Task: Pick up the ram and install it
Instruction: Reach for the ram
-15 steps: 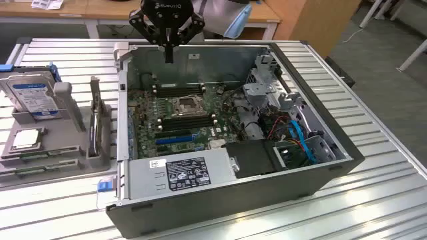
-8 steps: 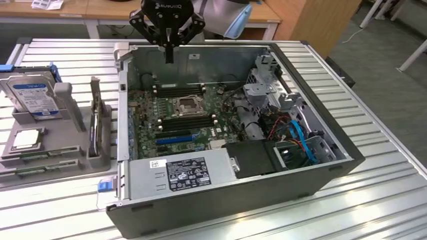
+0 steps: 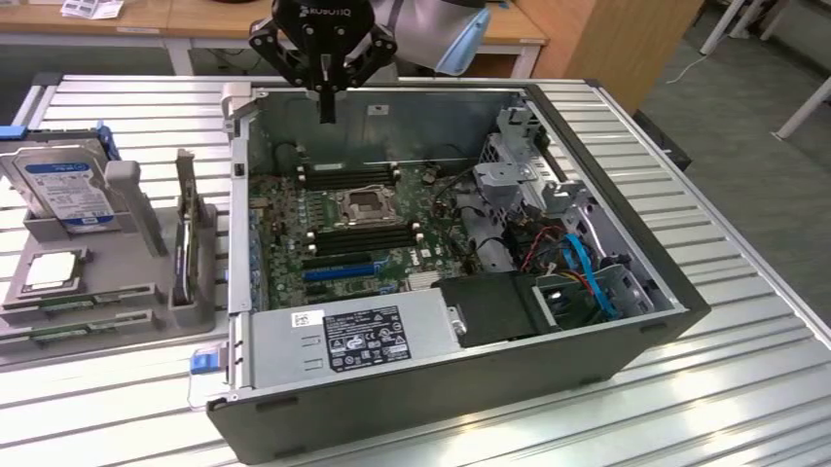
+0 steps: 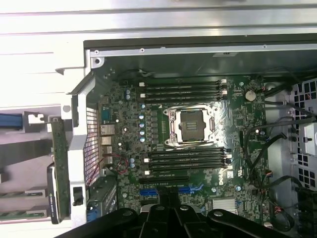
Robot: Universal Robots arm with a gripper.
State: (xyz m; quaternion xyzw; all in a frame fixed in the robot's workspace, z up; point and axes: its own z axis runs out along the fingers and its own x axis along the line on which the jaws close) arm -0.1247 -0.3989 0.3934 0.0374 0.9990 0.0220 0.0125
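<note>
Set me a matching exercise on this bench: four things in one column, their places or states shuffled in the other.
1. ram
2. hard drive
3. end effector
4. CPU socket

A. on the motherboard, between banks of black slots
B. shut, over the computer case's far wall
C. lying in the grey tray outside the case
D. standing on edge, blue-and-white label showing

Pairs: 1-C, 2-D, 3-B, 4-A.

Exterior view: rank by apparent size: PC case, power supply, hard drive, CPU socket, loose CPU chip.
1. PC case
2. power supply
3. hard drive
4. CPU socket and loose CPU chip: these look about alike, so they are left unranked.
</note>
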